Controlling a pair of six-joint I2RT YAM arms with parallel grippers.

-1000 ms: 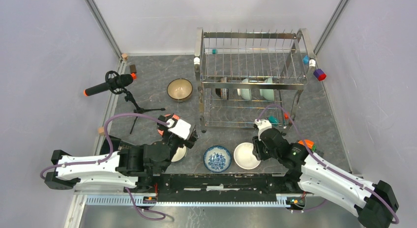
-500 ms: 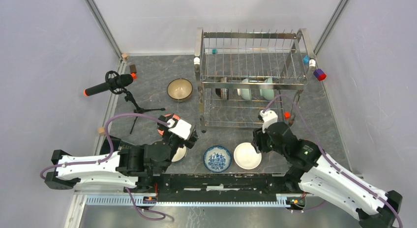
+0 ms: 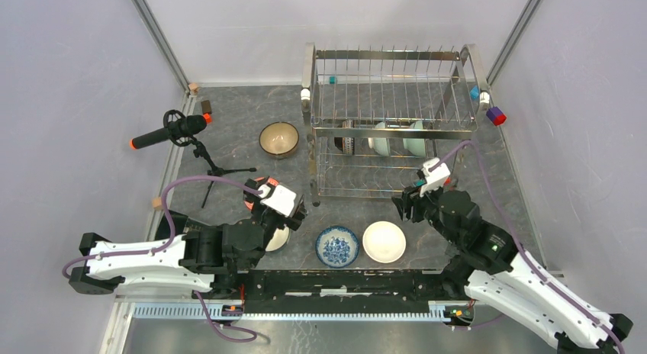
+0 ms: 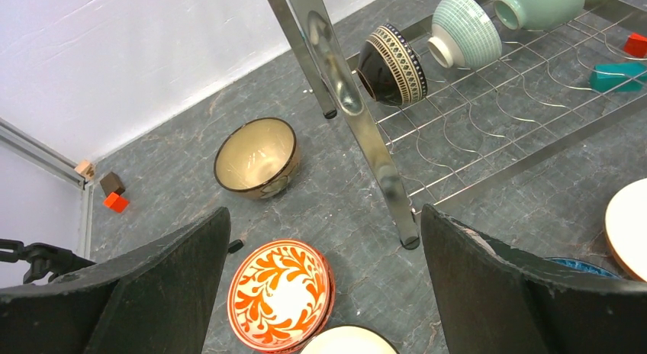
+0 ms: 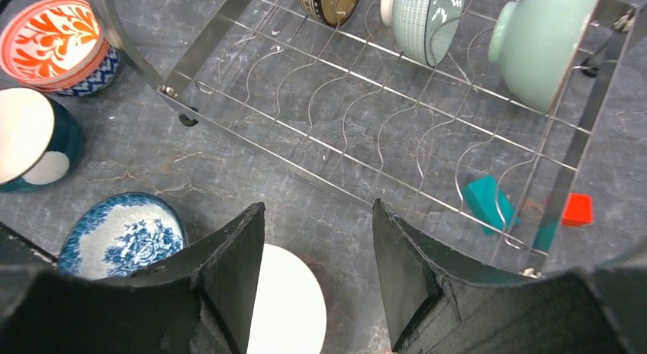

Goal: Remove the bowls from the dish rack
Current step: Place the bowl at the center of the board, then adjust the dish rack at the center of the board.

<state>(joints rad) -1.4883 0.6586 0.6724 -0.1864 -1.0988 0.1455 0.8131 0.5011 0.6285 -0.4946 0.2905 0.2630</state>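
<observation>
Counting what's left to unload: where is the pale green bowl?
In the top view, the pale green bowl stands on edge on the dish rack's lower tier, rightmost of three, beside the teal-gridded bowl.

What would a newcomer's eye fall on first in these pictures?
The tall chrome rack at the far side of the table, with three bowls on edge in its lower tier. In front of it, an orange-patterned bowl, a blue-and-white bowl and a white bowl sit upright.
</observation>
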